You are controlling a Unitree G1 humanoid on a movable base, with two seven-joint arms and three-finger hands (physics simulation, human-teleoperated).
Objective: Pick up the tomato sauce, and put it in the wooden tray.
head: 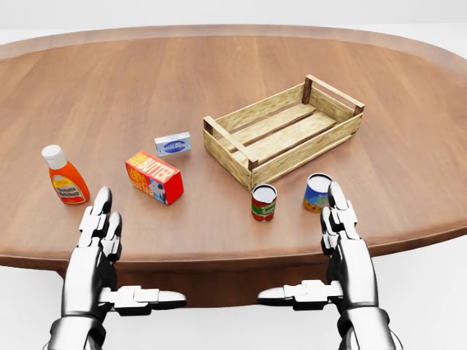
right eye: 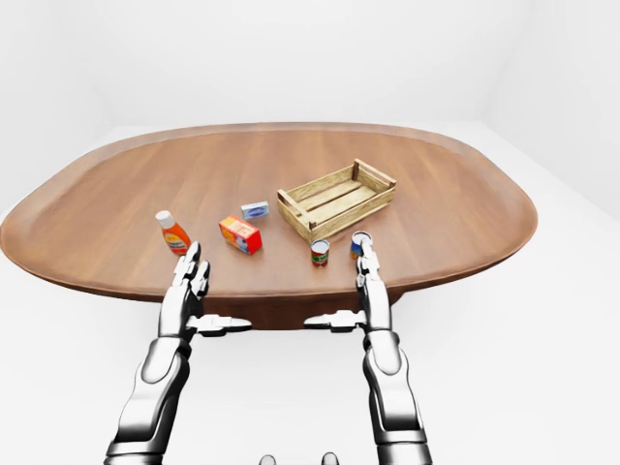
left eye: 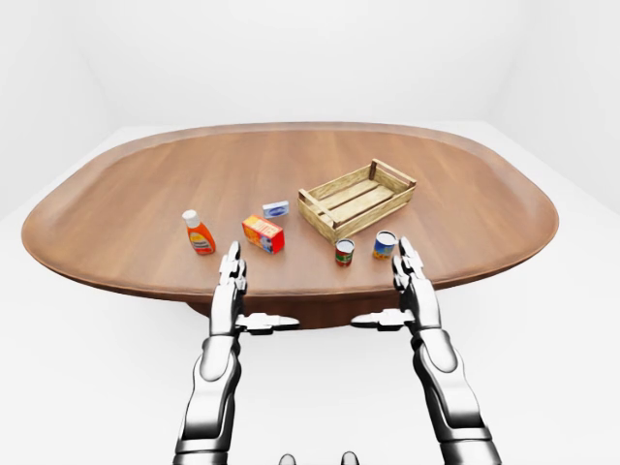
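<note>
On the oval brown wooden desk (head: 219,87), the small red-labelled tomato sauce can (head: 263,202) stands upright just below the slatted pale wooden tray (head: 283,130) in the head view, apart from it. A blue-labelled can (head: 317,192) stands beside it at right, near the right hand (head: 343,240). Both that hand and the left hand (head: 98,244) hover at the desk's near edge, fingers spread, holding nothing. An orange sauce bottle with white cap (head: 63,175), a red-and-yellow box (head: 154,176) and a small blue-grey box (head: 173,144) lie further left.
</note>
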